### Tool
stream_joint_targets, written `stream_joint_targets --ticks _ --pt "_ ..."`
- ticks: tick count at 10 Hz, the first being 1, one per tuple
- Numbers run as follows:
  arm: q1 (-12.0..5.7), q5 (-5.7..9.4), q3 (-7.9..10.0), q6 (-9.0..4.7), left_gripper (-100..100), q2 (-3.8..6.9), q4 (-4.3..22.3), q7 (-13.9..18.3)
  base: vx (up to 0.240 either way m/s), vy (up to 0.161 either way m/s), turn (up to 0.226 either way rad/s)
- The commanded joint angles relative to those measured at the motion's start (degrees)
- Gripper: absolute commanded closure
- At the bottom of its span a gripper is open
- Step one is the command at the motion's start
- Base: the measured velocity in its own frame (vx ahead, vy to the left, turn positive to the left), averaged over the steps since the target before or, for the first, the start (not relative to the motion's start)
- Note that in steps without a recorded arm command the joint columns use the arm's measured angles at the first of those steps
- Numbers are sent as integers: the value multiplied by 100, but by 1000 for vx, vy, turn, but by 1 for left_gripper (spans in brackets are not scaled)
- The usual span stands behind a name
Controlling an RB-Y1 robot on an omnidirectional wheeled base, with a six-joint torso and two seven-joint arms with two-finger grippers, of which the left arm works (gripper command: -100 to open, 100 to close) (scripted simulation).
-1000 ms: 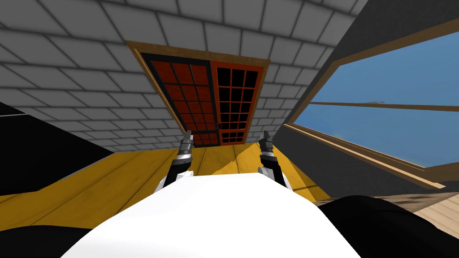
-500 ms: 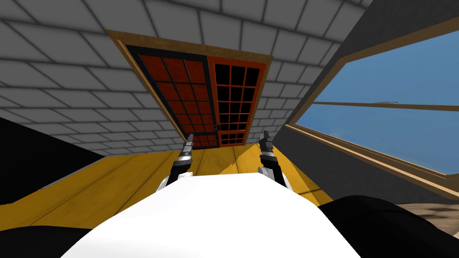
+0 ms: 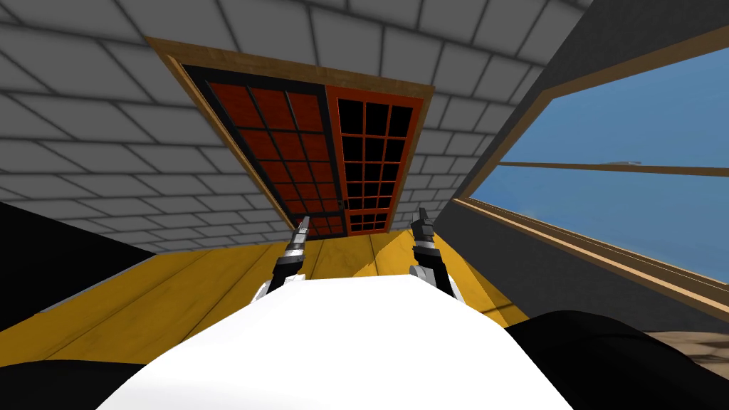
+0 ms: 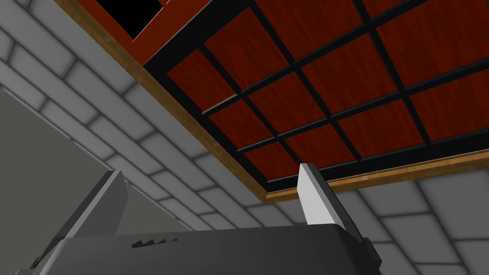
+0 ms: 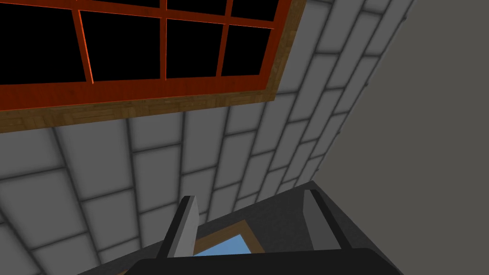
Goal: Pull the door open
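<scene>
While both arms reach forward over the yellow plank floor, the double door stands ahead in the grey tiled wall, its foot at the floor's far edge. Its left leaf has red panels in a black grid; its right leaf has black panes in an orange-red frame. The left gripper faces the red leaf's corner, fingers spread wide, gripping nothing. The right gripper, equally wide and empty, faces the wall beside the other leaf.

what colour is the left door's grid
Black grid over dark red panels; clearest in the left wrist view.
</scene>
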Motion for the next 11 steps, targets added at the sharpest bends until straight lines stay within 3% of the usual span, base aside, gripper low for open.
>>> stream_joint_targets --ticks 1,11 --pt "-64 -51 63 -80 -100 5 225 -171 98 -3 -22" --pt "-381 -352 520 -560 -100 68 1577 -1180 99 -3 -24"
